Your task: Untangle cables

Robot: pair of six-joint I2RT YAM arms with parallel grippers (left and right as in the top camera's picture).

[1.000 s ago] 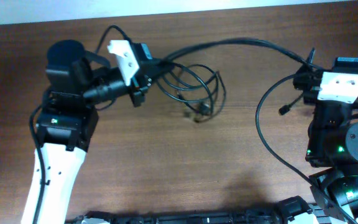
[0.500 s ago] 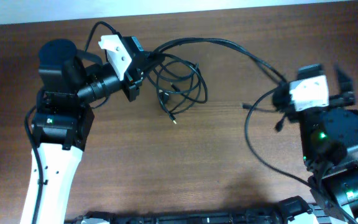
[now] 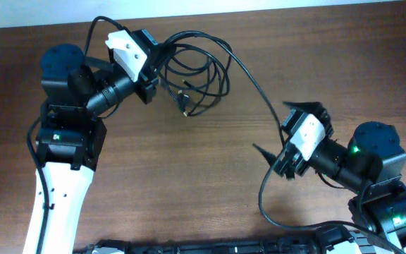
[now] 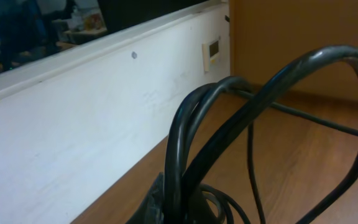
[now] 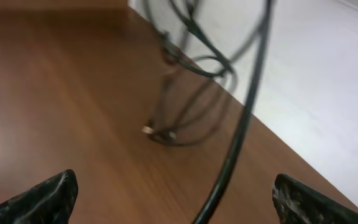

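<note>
At the far side of the desk (image 3: 189,183), the tangle is not undone yet.
The left pincer (image 3: 152,70) is pressed together on the cables (image 3: 199,74), a looped bunch, its arm reaching back. The right pincer (image 3: 273,128) is spread wide, holding nothing, aimed at the bunch, one long strand passing between its sides.

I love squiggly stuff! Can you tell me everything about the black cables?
The cables are thin, black, shiny, rubbery-looking cords, bunched in loose overlapping loops near the far edge of the table. The left gripper is shut on the bunch, holding the loops up. Small plug ends dangle above the wood. One long strand sweeps away rightward.
</note>
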